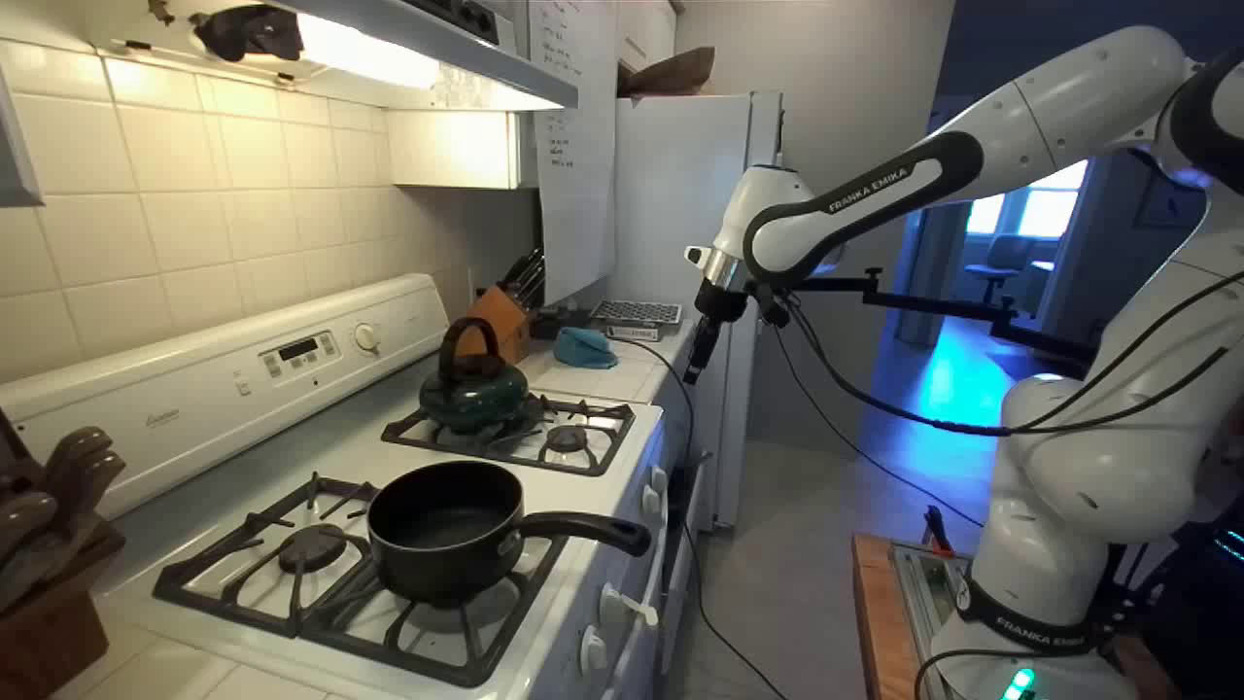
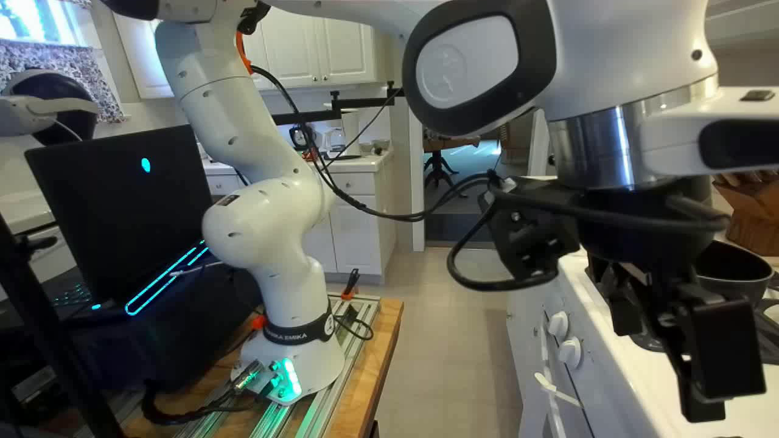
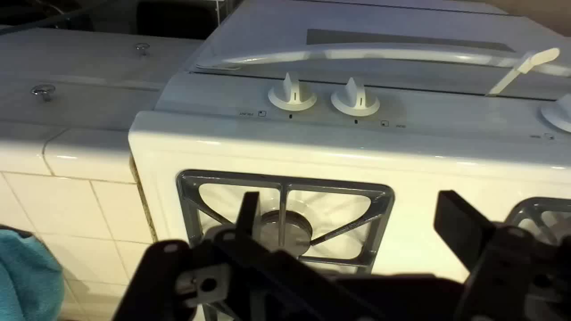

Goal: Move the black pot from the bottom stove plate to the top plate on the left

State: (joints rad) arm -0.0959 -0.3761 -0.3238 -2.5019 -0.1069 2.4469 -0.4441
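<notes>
In an exterior view, one wooden knife block (image 1: 49, 622) holding several brown-handled knives (image 1: 83, 457) is standing at the near left edge. Beside it, one white gas stove (image 1: 350, 455) is carrying two black grates (image 1: 389, 658), and four white knobs (image 1: 593, 649) are lining its front. On the near grate, one black saucepan (image 1: 445, 569) is sitting upright on the half closer to the knobs, its one long handle (image 1: 593, 530) pointing toward the stove's front edge. That grate's rear burner (image 1: 311, 547) is showing just beside the saucepan. On the far grate (image 1: 614, 442), one dark green kettle (image 1: 473, 401) is resting at the rear, while one burner (image 1: 567, 439) is showing at the front. One white robot arm (image 1: 1045, 107) is arching on the right. Its one hand (image 3: 354, 214) is hanging in the air, well apart from the saucepan; in the wrist view its two fingers (image 3: 248, 214) are standing wide apart, gripping nothing, with the far grate showing behind them. Beyond the stove, one blue cloth (image 1: 585, 348) is lying on a tiled desk (image 1: 612, 382), and a second knife block (image 1: 501, 331) with black-handled knives (image 1: 527, 277) is standing behind the kettle. Farther back, one white refrigerator (image 1: 680, 194) is standing. Farthest away, one chair (image 1: 1001, 255) is standing near a bright window (image 1: 1059, 199).
</notes>
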